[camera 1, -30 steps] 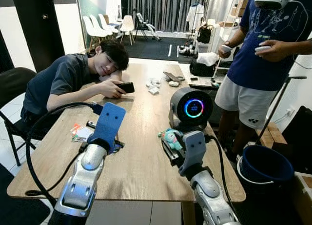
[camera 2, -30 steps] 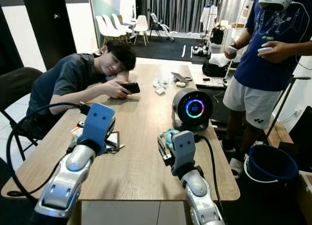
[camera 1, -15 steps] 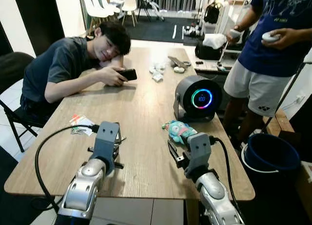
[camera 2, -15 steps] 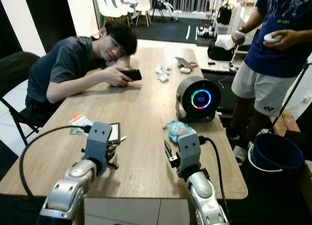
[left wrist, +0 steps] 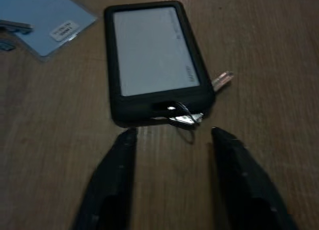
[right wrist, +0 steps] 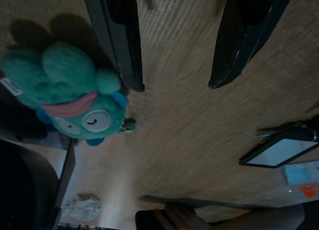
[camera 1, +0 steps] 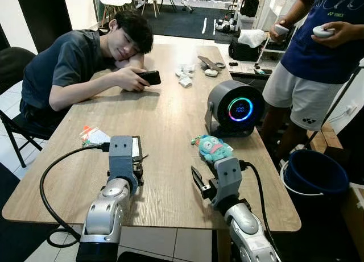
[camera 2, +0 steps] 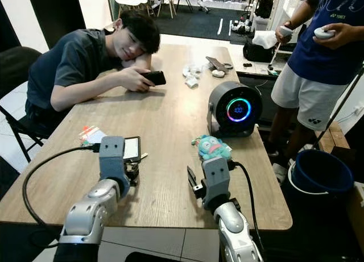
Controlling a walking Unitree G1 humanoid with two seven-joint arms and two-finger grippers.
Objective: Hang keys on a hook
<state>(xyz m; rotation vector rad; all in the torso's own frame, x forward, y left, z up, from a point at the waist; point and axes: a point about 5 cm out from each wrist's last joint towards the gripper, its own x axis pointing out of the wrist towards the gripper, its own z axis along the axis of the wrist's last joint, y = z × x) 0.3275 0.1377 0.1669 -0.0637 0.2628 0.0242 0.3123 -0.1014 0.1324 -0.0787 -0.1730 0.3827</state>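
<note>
Left tool (camera 1: 135,172) over card holder (camera 1: 135,147); teal plush (camera 1: 211,148) near right arm.

Just ahead of the left gripper (left wrist: 172,135), whose fingers stand apart, the keys (left wrist: 192,117) are mostly tucked under the black card holder's (left wrist: 152,60) near edge; one blade tip and a blurred ring peek out; print on the holder's face too soft to read; beyond it a blue card (left wrist: 42,20) runs off the frame. From the head, the left wrist housing covers only part of holder and keys. Beside the right gripper (right wrist: 174,85), a dark speaker (right wrist: 25,185) is cropped, its detail lost in shade.
</note>
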